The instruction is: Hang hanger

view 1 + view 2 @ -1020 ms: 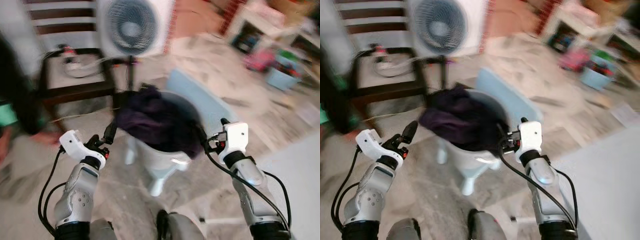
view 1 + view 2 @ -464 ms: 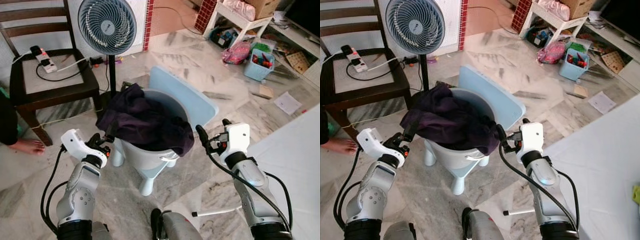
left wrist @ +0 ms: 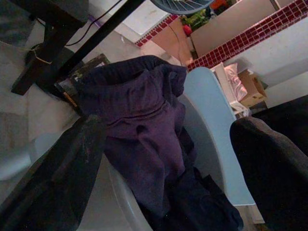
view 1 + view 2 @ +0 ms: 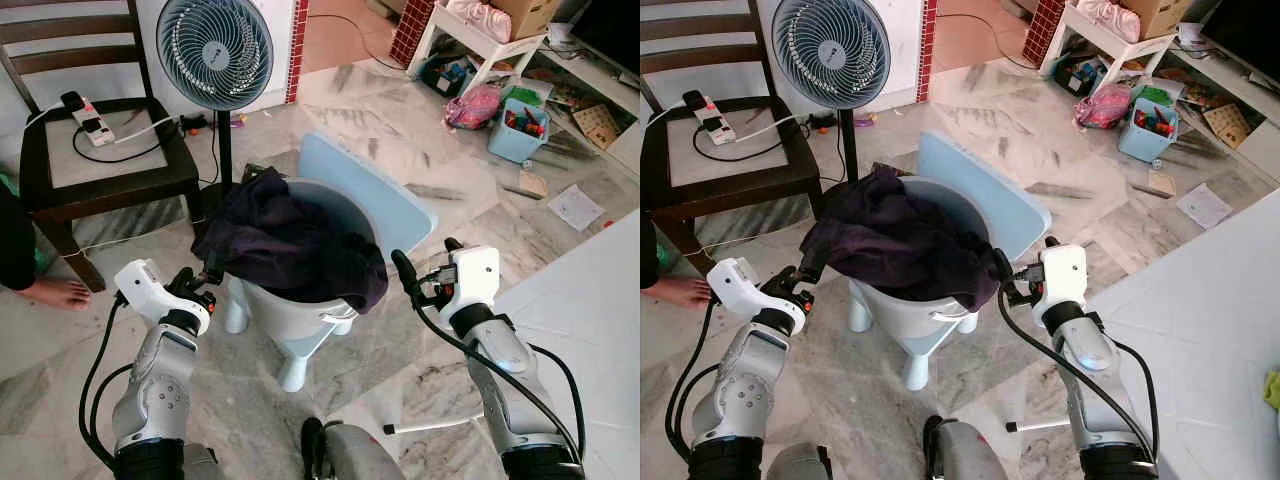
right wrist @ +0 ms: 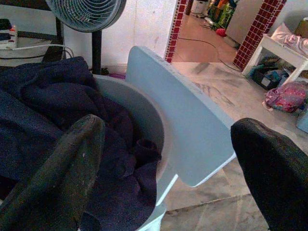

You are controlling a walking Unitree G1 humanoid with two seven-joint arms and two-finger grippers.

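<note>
Grippers, left [image 4: 208,272] and right [image 4: 412,280], flank the tub [image 4: 300,318] of dark clothes [image 4: 290,245], fingers apart, empty. Blur gone; left arm shifted outward. Hanger unseen; grasp pending.

Marble floor [image 4: 400,130], grey-veined. Stood on it: white tub [image 4: 300,315] on short legs, pedestal fan [image 4: 215,50], dark wooden chair [image 4: 110,175]. Paper sheet [image 4: 576,207] is laid flat farther off.

A lived-in home: beside the pedestal fan [image 4: 214,52] stand a wooden chair [image 4: 95,160], a laundry tub [image 4: 300,310] of clothes, and toy bins [image 4: 517,127] farther off on marble floor.
</note>
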